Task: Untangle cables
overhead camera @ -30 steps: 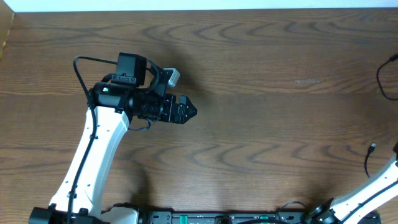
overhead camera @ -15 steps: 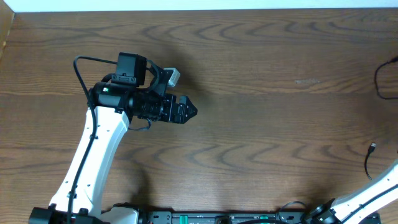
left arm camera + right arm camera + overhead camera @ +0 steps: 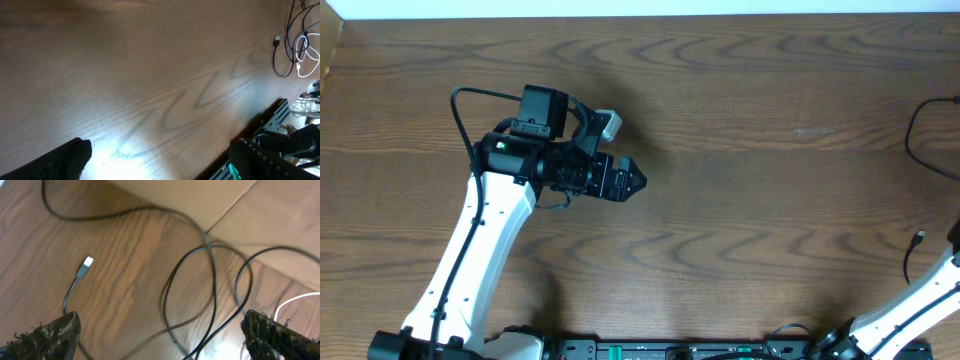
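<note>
The thin black cables [image 3: 207, 242] lie in crossed loops at the right edge of the brown wooden surface [image 3: 740, 120], directly ahead of the open, empty right tool [image 3: 162, 340]; the open left tool [image 3: 638, 183] stands well apart.

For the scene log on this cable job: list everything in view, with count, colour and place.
table: one, brown wood, under everything
black cables: several, count unclear, looped over each other at the table's right edge
white cable: one, white, among the black loops
plug: one, silver tip, loose on the wood beside the loops
left gripper: one, black, open, over bare wood left of centre
right gripper: one, dark, open, above the cables, holding nothing
</note>
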{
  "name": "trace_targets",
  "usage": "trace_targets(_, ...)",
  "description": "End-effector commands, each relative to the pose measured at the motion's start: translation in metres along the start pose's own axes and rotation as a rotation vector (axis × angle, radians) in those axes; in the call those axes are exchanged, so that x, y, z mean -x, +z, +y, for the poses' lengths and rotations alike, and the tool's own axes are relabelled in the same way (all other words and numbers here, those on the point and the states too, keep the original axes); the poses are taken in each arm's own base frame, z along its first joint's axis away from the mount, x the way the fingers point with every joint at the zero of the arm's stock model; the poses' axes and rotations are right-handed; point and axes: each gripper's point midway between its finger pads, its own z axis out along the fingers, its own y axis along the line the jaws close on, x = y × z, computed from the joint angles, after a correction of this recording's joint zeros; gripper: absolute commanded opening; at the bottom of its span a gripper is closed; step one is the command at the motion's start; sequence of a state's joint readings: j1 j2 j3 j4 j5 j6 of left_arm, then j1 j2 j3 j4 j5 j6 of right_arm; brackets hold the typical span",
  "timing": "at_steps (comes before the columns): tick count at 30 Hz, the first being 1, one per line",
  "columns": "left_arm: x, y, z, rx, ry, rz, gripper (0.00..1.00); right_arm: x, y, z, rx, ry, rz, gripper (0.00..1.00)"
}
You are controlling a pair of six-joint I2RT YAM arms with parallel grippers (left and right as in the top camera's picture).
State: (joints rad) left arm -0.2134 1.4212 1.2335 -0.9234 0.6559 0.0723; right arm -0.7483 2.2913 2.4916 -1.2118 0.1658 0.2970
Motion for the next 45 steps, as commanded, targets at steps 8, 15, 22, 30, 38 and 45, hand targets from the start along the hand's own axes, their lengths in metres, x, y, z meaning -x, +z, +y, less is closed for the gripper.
trace_targets(8,0.008,-0.001,-0.002,-0.002,0.045,-0.034,0.94,-0.022,-0.062,0.002,0.015,-0.014,0.048,0.99)
trace_targets(15,0.009,-0.006,-0.005,-0.003,0.037,-0.050,0.94,-0.041,-0.090,-0.009,-0.003,-0.023,0.021,0.94)
trace_targets(22,0.007,-0.017,-0.013,-0.002,0.066,-0.076,0.94,-0.088,-0.110,-0.033,0.011,-0.019,-0.055,0.99)
trace_targets(30,0.002,-0.028,-0.002,0.098,0.081,-0.088,0.94,-0.121,-0.164,-0.019,0.168,-0.045,-0.177,0.99)
trace_targets(38,0.016,-0.047,0.025,0.296,-0.001,-0.222,0.94,-0.194,-0.201,0.018,0.329,-0.205,-0.205,0.99)
trace_targets(45,0.011,-0.065,0.035,0.392,-0.044,-0.302,0.94,-0.264,-0.219,0.055,0.573,-0.415,-0.231,0.99)
